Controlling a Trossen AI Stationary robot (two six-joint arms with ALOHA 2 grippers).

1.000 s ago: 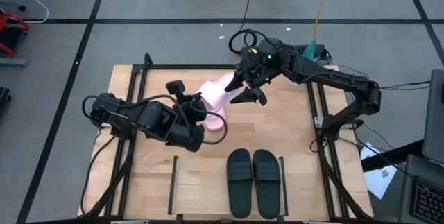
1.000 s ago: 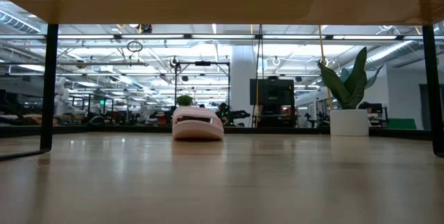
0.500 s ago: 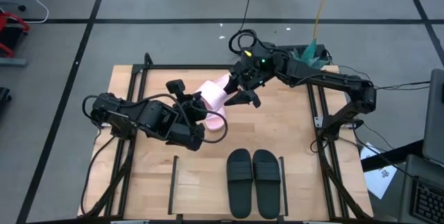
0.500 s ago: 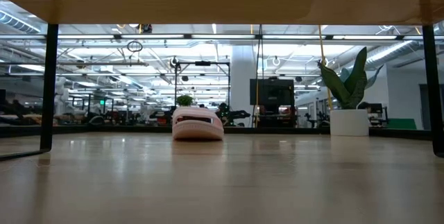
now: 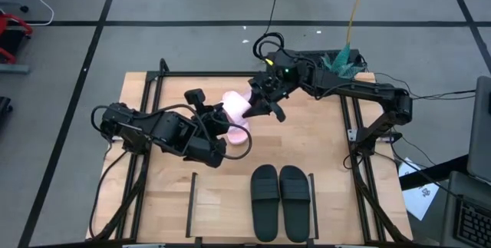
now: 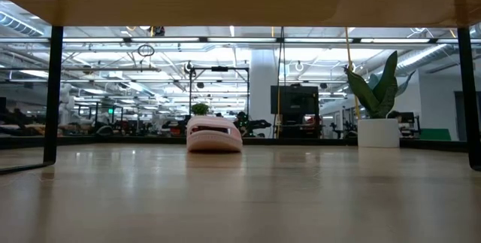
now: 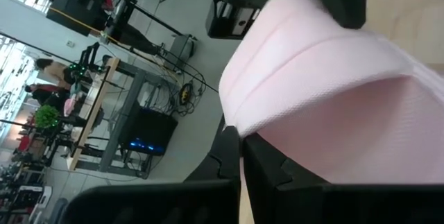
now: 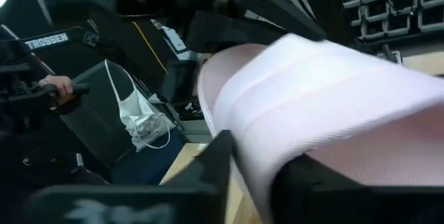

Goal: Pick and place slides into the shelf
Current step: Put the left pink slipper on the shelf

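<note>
One pale pink slide [image 5: 234, 104] is held up above the table's middle. My left gripper [image 5: 220, 116] is shut on its near-left end, and my right gripper [image 5: 259, 104] is closing on its far-right end. The second pink slide [image 5: 240, 135] lies flat on its sole on the table just below them and also shows in the low view [image 6: 214, 134]. The black pair [image 5: 280, 200] lies side by side on the right part of the shelf [image 5: 222, 202], between its black end rails. My left gripper pinches an edge of the raised pink slide [image 7: 239, 128] between its two fingers, slanting up from the table's left. The slide is lifted clear of the table and tilted. My right gripper has the side of the slide's broad strap [image 8: 253, 172] between its two fingers [image 8: 216, 161], coming roughly level from the table's far right. The slide hangs between both grippers, clear of the table.
The shelf's left part [image 5: 219, 209] is bare board. Black frame rails [image 5: 146, 125] run along the table's left and right sides. A person's hand [image 8: 59, 84] on a control handle shows in the room beyond. Papers and a laptop [image 5: 472, 217] sit off the table's right edge.
My right gripper has moved toward the table's left and a little down, onto the raised pink slide, and has nearly shut its wide-open fingers on the slide's far-right end. My left gripper and the slide have stayed in place.
</note>
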